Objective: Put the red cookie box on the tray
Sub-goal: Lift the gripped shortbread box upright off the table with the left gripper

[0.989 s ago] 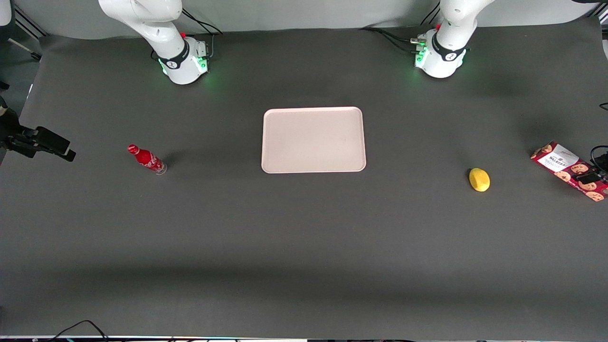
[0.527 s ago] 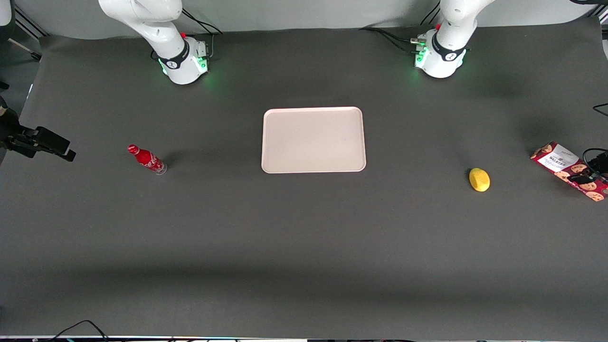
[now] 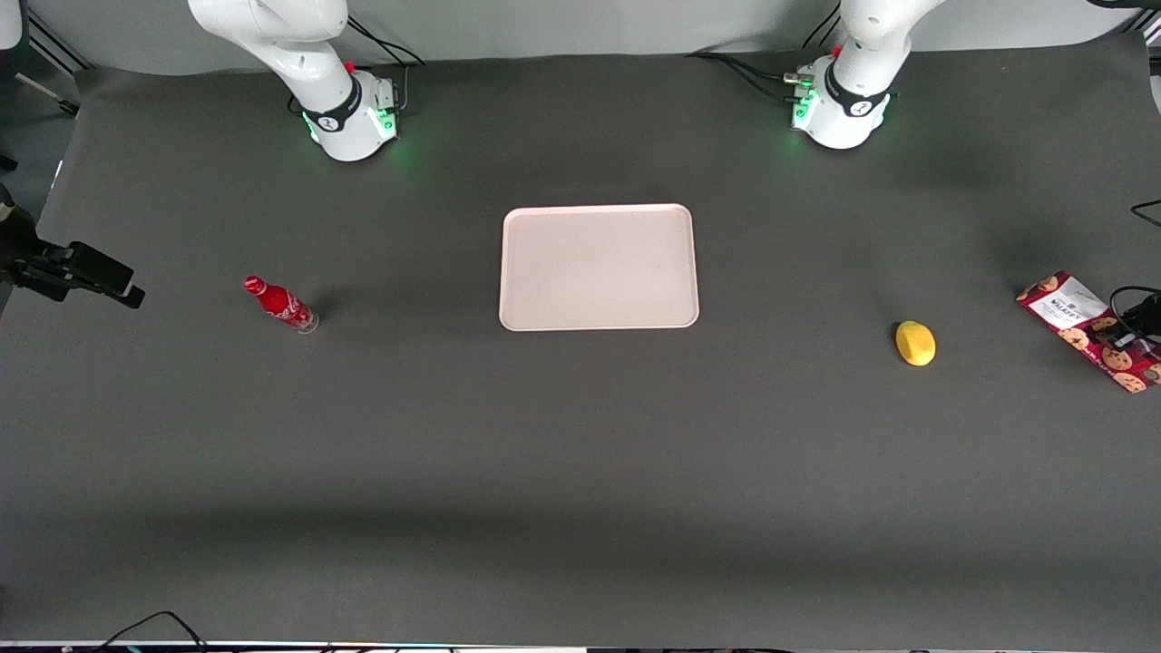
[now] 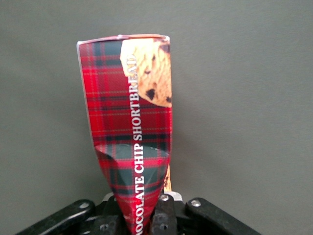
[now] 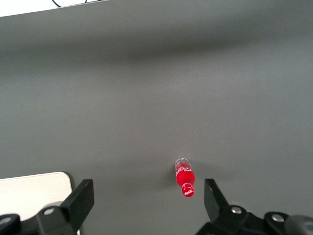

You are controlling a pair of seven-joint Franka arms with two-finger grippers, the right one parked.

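Observation:
The red cookie box [image 3: 1079, 328] lies at the working arm's end of the table. My gripper [image 3: 1132, 337] is at that same table end and is shut on the box. The wrist view shows the plaid carton [image 4: 128, 122] pinched between the black fingers [image 4: 165, 218], its wall creased inward at the grip, above bare dark mat. The pale pinkish-beige tray [image 3: 599, 267] sits flat at the middle of the table, far from the box, and nothing lies on it.
A yellow lemon-like fruit [image 3: 915, 343] lies between the tray and the box. A small red soda bottle [image 3: 279, 305] lies toward the parked arm's end. A black cable [image 3: 1132, 292] loops beside the gripper. Both arm bases stand farther from the camera than the tray.
The box has turned slightly. The gripper on it has shifted slightly downward.

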